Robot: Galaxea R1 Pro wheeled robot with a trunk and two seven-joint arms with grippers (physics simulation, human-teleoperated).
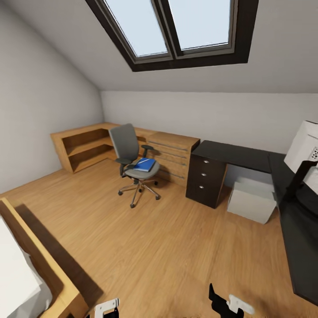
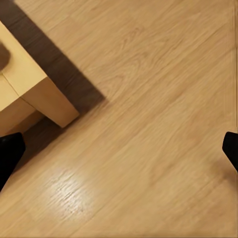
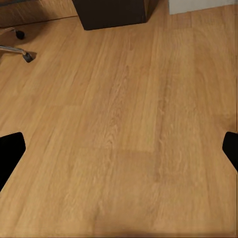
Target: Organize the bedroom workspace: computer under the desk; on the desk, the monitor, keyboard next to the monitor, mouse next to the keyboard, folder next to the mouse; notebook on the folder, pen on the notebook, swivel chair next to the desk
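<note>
We stand mid-room, facing the work corner; nothing is in hand.

Swivel chair (image 1: 134,165) at about 11 o'clock, parked in front of the light wooden shelving (image 1: 84,148), apart from the desk (image 1: 238,157). The blue folder (image 1: 145,164) lies flat on its seat, so that is our likely first pickup.

Desk runs from 1 o'clock round to 3 o'clock, its dark drawer unit (image 1: 205,180) at the far end. The computer (image 1: 251,199) sits on the floor under the top, just beside the drawers: already where the task wants it. The monitor (image 1: 304,152) stands on the desk at 2 o'clock, pale back toward us.

Keyboard, mouse, notebook and pen: we cannot make them out.

Left gripper (image 2: 119,148) hangs over bare floor by a pale wooden bed corner (image 2: 37,91); right gripper (image 3: 119,148) over bare floor. On both, the fingers are spread wide with nothing between them, carried low, we judge, for travel.
</note>
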